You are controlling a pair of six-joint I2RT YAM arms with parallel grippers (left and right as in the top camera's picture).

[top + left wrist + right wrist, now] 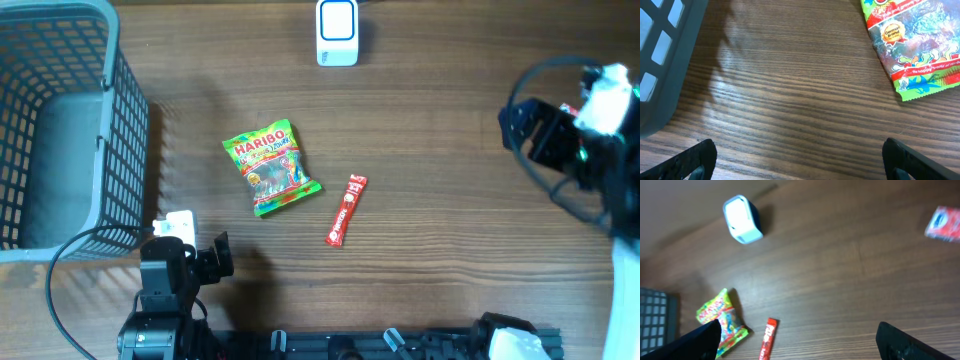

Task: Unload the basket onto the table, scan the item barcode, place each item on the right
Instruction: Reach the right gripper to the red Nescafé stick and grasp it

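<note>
Your left tool (pixel 800 162) and right tool (pixel 800 340) are both gaping wide, gripping nothing. The Haribo bag (pixel 271 167) is lying mid-surface (pixel 450 250) beside a red stick packet (pixel 346 209) — well apart from the scanner (pixel 337 32). A blurred red pack (pixel 944 224) is sitting cut off at the right wrist view's edge.

The candy bag (pixel 271 168) reads "HARIBO" (a round badge (pixel 892 34) says "German Brand").
</note>
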